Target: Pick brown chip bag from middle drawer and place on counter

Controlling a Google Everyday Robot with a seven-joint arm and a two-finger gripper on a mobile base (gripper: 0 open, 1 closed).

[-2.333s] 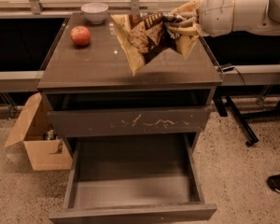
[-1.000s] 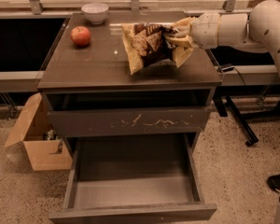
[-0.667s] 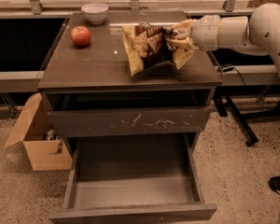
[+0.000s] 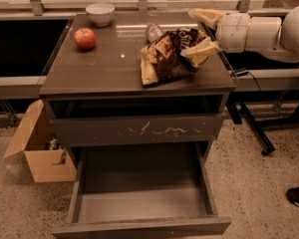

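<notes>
On counter [image 4: 104, 66] — brown chip bag [image 4: 164, 59]; gripper [image 4: 188, 33] fingers [image 4: 204, 49] apart over it — middle drawer [image 4: 139, 227] pulled open.

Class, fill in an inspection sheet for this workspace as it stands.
Surface: glossy dark grey-brown counter, things lying on it.
Job's things: crinkly brown chip bag rests on the counter's right half; wide middle drawer with plain front pulled open, grey floor showing.
Clutter: red apple, white bowl, clear plastic bottle behind the bag.
Grippers: tan pincer at the bag's right edge, over the counter.
Cables: thin dark cable hanging right of the counter.
Surroundings: open cardboard box on the speckled floor, left; dark shoe at right edge.
</notes>
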